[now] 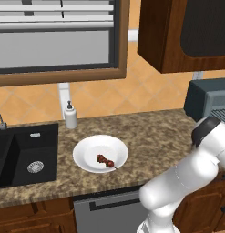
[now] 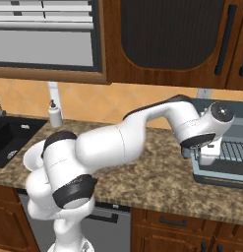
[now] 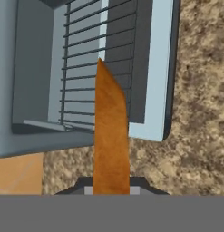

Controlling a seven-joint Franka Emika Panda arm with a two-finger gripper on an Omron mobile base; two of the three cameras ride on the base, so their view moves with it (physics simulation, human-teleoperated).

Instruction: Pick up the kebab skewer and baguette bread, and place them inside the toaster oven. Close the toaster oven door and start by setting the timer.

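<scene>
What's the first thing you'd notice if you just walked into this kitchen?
Probably the big white robot arm bending over the speckled counter toward the toaster oven on the right, whose door is open. Its gripper holds the golden baguette bread right over the oven's wire rack. On the white plate by the black sink lies the kebab skewer.

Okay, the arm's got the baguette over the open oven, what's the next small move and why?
Probably ease the gripper forward and down to set the baguette on the rack. The bread is gripped and pointing at the open toaster oven, whose door lies flat, while the skewer waits on the plate.
</scene>
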